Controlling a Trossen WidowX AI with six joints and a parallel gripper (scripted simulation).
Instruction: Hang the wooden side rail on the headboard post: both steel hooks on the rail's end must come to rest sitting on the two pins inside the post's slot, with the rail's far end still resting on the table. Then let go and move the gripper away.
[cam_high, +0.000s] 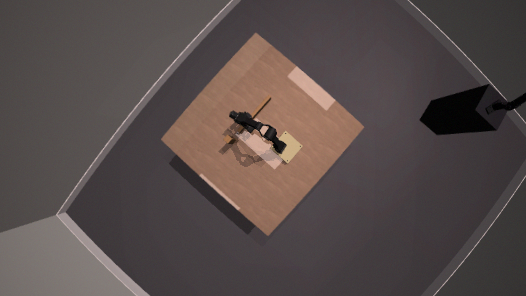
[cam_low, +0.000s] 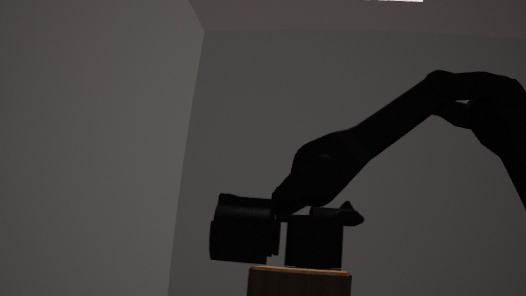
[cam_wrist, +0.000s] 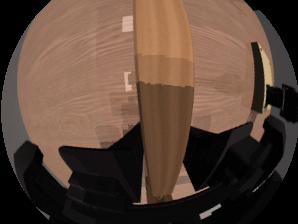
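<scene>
The wooden side rail (cam_high: 264, 104) (cam_wrist: 162, 65) is a long slim bar lying slantwise over the middle of the table (cam_high: 320, 150). In the wrist view it runs straight up the middle between my two dark fingers. My gripper (cam_high: 239, 117) (cam_wrist: 156, 124) is shut on the rail. A short wooden piece (cam_high: 229, 140), seemingly the headboard post, stands just beyond the gripper along the rail's line. In the side view the arm and gripper (cam_low: 310, 240) are a dark silhouette just above a rounded wooden top (cam_low: 299, 281). The steel hooks, the slot and the pins are hidden.
The arm's pale base plate (cam_high: 292, 147) (cam_wrist: 268, 75) lies near the table's middle. Light rectangular patches (cam_high: 311, 88) (cam_high: 220, 191) mark the table near two edges. A black box (cam_high: 462, 116) stands on the floor far to the right.
</scene>
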